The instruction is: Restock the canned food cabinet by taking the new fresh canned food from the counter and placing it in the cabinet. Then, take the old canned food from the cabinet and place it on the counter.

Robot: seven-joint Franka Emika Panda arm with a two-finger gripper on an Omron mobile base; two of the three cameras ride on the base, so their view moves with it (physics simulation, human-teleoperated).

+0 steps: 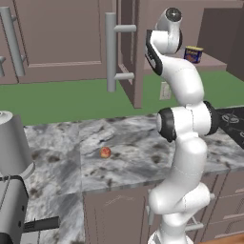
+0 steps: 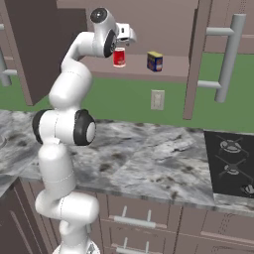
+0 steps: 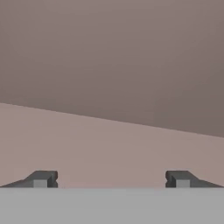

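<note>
Brown wood makes up the canned food cabinet (image 2: pixel 163 69), which hangs open above a green wall, its door (image 1: pixel 125 47) swung out toward the room with a long grey bar handle (image 1: pixel 111 51) running down it. Below it the grey and white marbled surface (image 2: pixel 149 158) spreads over brown base cabinets, with a dark stove top (image 2: pixel 232 161) at its right end in the right base view. The white arm reaches up to the cabinet shelf. In the right base view the end effector (image 2: pixel 120 45) sits just above the red can (image 2: pixel 119 58), which stands upright near the left end of the shelf; whether they touch cannot be told. In the hand view its two dark fingertips (image 3: pixel 43 179) stand wide apart over the pale shelf floor with nothing between them. The dark-blue tin (image 2: pixel 155 61) with a yellow top stands on the same shelf to the right of the red can, apart from it; a reddish mark shows on its label, but no writing can be read on either. The left base view shows the tin (image 1: pixel 193 54) beside the arm's upper joint, while the arm hides the red can there. That view also shows a small red-orange fruit (image 1: pixel 105 152) lying near the middle of the surface, and a grey metal cylinder (image 1: pixel 13 145) at the left edge.
</note>
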